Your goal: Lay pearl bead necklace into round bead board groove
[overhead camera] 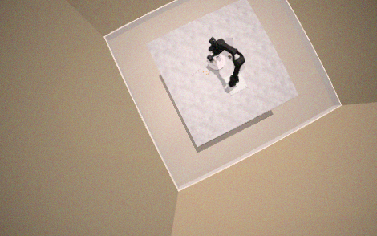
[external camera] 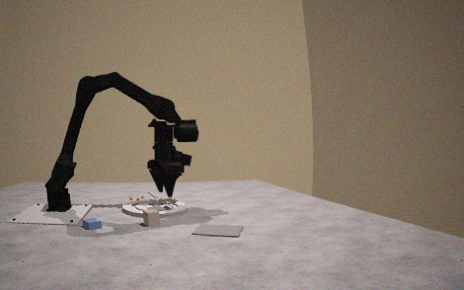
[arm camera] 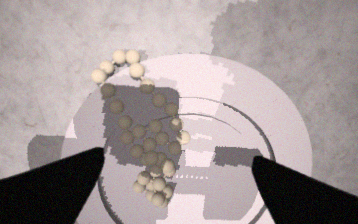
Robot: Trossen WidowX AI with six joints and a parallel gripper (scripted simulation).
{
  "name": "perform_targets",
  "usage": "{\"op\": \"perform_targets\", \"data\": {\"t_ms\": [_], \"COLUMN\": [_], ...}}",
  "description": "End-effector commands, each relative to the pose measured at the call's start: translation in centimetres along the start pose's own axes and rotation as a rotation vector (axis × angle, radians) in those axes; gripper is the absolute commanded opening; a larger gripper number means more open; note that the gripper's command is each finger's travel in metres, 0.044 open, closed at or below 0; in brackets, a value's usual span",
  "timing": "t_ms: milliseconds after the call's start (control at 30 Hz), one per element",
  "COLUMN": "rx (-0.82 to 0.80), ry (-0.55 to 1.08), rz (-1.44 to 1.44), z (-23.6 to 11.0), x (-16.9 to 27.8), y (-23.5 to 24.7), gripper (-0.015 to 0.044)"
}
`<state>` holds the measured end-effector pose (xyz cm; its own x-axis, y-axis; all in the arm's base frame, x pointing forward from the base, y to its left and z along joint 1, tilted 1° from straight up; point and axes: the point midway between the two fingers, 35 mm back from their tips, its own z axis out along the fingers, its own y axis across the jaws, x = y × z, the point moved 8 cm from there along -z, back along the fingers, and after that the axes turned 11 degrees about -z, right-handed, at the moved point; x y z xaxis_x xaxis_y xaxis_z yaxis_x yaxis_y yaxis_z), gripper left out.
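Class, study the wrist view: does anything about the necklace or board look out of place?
Yes. The pearl bead necklace lies bunched in a heap across the round bead board rather than along its groove, and one loop hangs off the rim onto the table. The gripper is open above it.

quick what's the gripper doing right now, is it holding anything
Gripper: open wide, holding nothing; the necklace lies below it on the round board.

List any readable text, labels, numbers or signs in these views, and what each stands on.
None: no readable text shows in any view.
Round bead board: plain, only its groove lines.
Pearl bead necklace: unmarked beads.
Blue block, tan cube, grey flat plate: blank faces.
Arm and open end effector: plain black, no brand visible.
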<state>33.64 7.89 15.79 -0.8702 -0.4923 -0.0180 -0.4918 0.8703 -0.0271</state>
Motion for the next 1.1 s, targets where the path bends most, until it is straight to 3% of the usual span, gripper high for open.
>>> {"op": "perform_targets", "data": {"t_ms": [0, 167, 267, 1067], "rx": [-0.001, -0.003, -0.003, 0.001], "ry": [-0.001, -0.004, -0.005, -0.01], "rz": [-0.162, -0.534, -0.584, -0.58], "z": [-0.3, -1.0, -1.1, 0.8], "x": [-1.3, -3.8, -4.1, -4.1], "y": [1.1, 3.8, 4.2, 4.1], "gripper": [0.0335, 0.0204, 0.0125, 0.012]}}
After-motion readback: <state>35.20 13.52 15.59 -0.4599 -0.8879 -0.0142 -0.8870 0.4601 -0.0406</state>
